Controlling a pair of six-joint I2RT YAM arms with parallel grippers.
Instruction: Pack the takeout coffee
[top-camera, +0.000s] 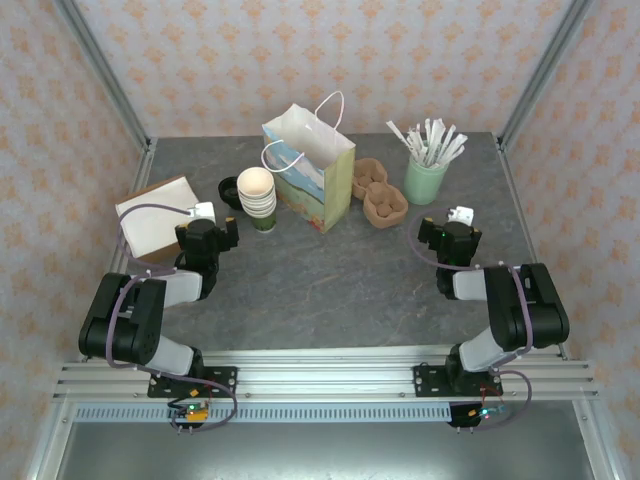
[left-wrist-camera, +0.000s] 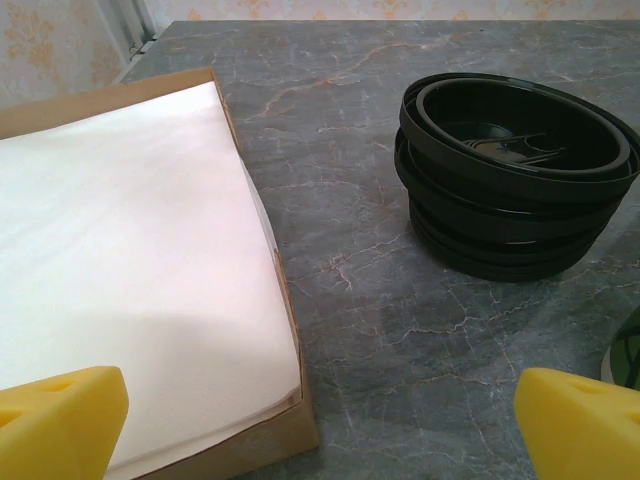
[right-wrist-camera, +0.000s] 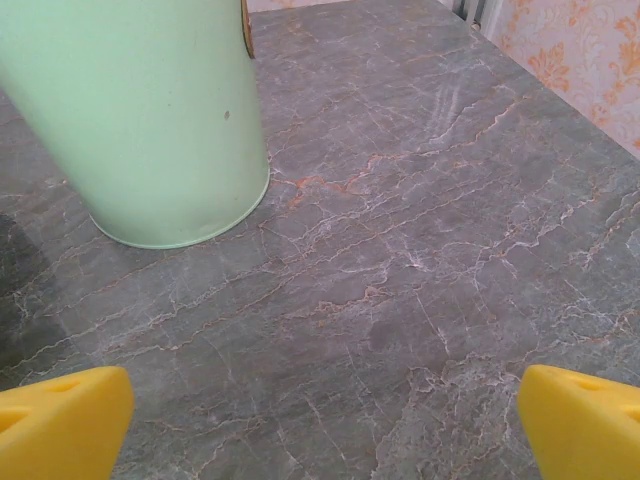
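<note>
Stack of cream cups (top-camera: 258, 195), lidless, with a green band on the lowest one, stands upright at about 10 o'clock from the middle of the grey marbled table (top-camera: 330, 290). Whether any one of these is the takeout coffee cannot be told.

At 9 o'clock of the stack, just beside it, sits a pile of black lids (top-camera: 230, 190). At 3 o'clock of the stack, also just beside it, a paper bag (top-camera: 312, 180) stands upright with its mouth open and its white handles up. At 3 o'clock of the bag lie brown pulp cup carriers (top-camera: 377, 192), and farther along at 3 o'clock stands a mint-green cup (top-camera: 424, 182) of white wrapped sticks. At 8 o'clock of the lids lies a flat cardboard box (top-camera: 155, 215) of white paper.

The left gripper (left-wrist-camera: 320, 425) hovers low over the table between box and lids, released: its yellow fingertips (left-wrist-camera: 60, 415) stand wide apart with nothing held between them. In its wrist view the box lies at 10 o'clock, reaching behind the left fingertip, and the lids at 1 o'clock, well apart from the fingertips.

The right gripper (right-wrist-camera: 325, 420) is likewise released, its fingers spread and grasping nothing. The mint-green cup stands at 11 o'clock in its wrist view, clear of both fingertips.
</note>
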